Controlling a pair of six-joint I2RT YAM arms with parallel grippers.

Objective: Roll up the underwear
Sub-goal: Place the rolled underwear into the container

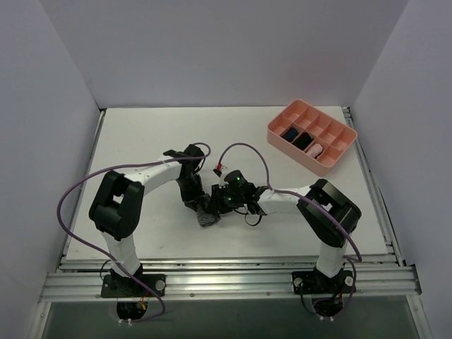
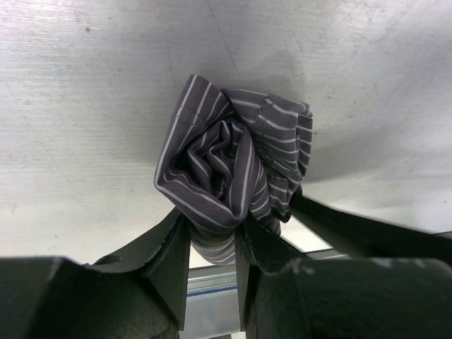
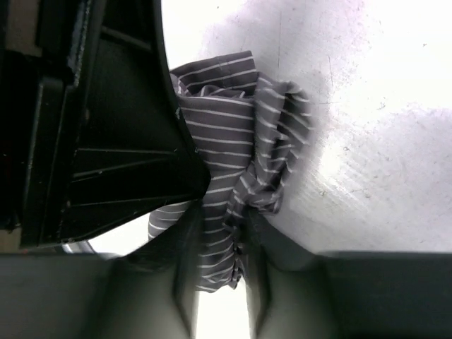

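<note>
Mid-roll. The underwear (image 1: 206,215) is a bunched striped coil, mid-desk (image 1: 141,141) twd the near edge. Left hand (image 2: 212,247) is part-closed, pinching its lower end. Right hand (image 3: 220,240) nips cloth on the opp. side. Next I must tuck it tighter w/o it unwinding. Room all round; pink tray (image 1: 293,152) sits far-right corner, well apart.

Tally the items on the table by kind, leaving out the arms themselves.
Grey striped underwear: 1
Pink divided tray: 1
Rolled bundles in the tray: 3 (blue, dark, pink)
Total: 5
</note>
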